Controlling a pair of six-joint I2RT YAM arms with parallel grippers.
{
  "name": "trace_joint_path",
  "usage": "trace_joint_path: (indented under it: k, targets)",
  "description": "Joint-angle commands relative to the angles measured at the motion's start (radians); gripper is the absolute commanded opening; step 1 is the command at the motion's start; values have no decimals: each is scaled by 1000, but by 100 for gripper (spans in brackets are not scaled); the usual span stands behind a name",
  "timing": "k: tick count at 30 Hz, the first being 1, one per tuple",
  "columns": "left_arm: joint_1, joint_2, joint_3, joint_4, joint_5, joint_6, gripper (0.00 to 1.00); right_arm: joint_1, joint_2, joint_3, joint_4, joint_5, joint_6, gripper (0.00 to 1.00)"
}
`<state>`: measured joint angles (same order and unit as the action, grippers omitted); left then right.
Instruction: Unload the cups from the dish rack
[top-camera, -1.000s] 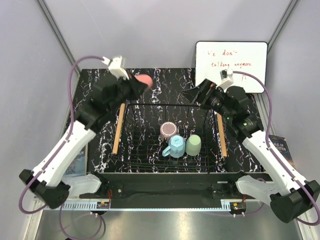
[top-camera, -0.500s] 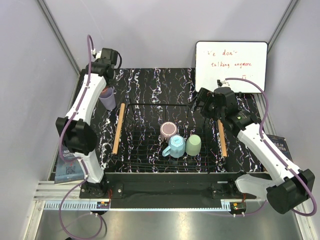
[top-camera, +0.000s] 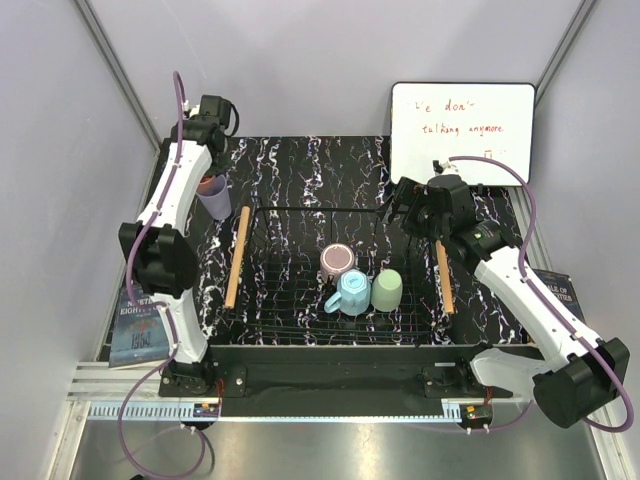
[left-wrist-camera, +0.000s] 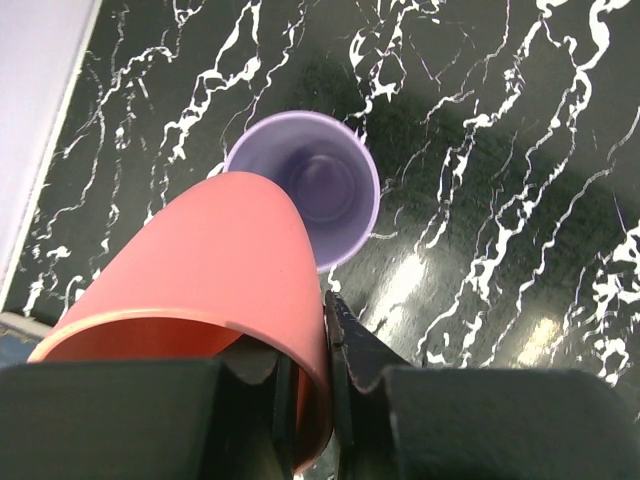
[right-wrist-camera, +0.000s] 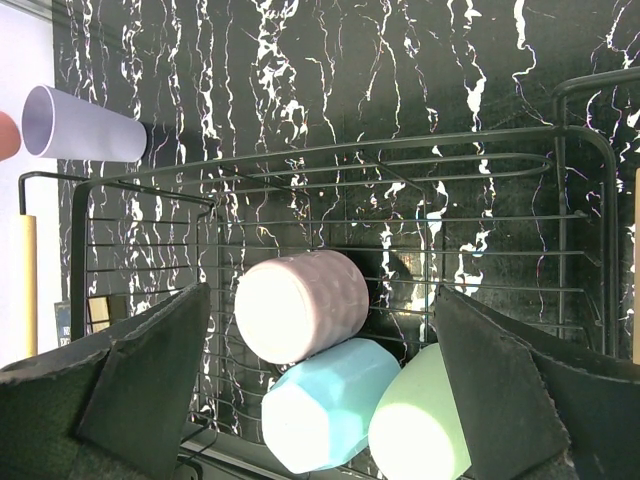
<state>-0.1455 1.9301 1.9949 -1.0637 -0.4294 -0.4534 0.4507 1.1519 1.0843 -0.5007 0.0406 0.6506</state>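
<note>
My left gripper (top-camera: 206, 178) is shut on the wall of a salmon-pink cup (left-wrist-camera: 210, 270), one finger inside and one outside. It holds the cup tilted just above a lavender cup (left-wrist-camera: 320, 185) that stands upright on the table left of the dish rack (top-camera: 330, 212). In the rack, a mauve cup (top-camera: 338, 260), a light blue mug (top-camera: 352, 292) and a pale green cup (top-camera: 387, 289) stand close together. My right gripper (top-camera: 400, 205) is open and empty above the rack's far right corner, and its wrist view shows the three cups between its fingers (right-wrist-camera: 150, 380).
A wooden bar lies along each side of the rack (top-camera: 237, 255) (top-camera: 443, 275). A whiteboard (top-camera: 462, 130) leans at the back right. Books lie at the left (top-camera: 140, 325) and right (top-camera: 560, 290) table edges. Grey walls close in on both sides.
My left arm has swung from behind the rack to the far left, carrying the pink cup over the lavender cup. The right gripper has shifted only slightly.
</note>
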Motion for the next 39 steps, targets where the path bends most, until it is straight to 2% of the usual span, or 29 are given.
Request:
trace_joint_path:
  k: [1,8,16,17,18,19,21,22,23,25,32,39]
  targets:
    - [32,41,54,63,76,5,0,3,5,6,13,-5,-19,100]
    - [44,81,61,125,196,-8,0,2,35,23,11,-2,-34,100]
    - [52,113,104,134,256,-10,0,3,61,32,11,-5,-35,100]
    - [52,109,104,136,254,-10,4,3,63,32,11,-2,-37,100]
    - [52,103,105,134,253,-10,19,3,62,32,11,-4,-37,100]
    - [52,92,105,137,250,-8,28,3,62,32,11,-5,-37,100]
    - [52,78,107,139,244,-7,39,3,62,34,11,-5,-39,100]
    - [52,72,110,143,242,-7,49,5,62,35,11,-7,-37,100]
    - [52,60,111,145,239,-5,53,3,60,37,11,-8,-39,100]
    - [52,47,113,148,232,-5,56,2,57,35,11,-7,-37,100]
    - [52,0,91,149,212,-11,57,3,31,25,11,-11,-32,100]
    - [6,-144,44,183,189,-13,61,5,-4,60,-50,30,-54,100]
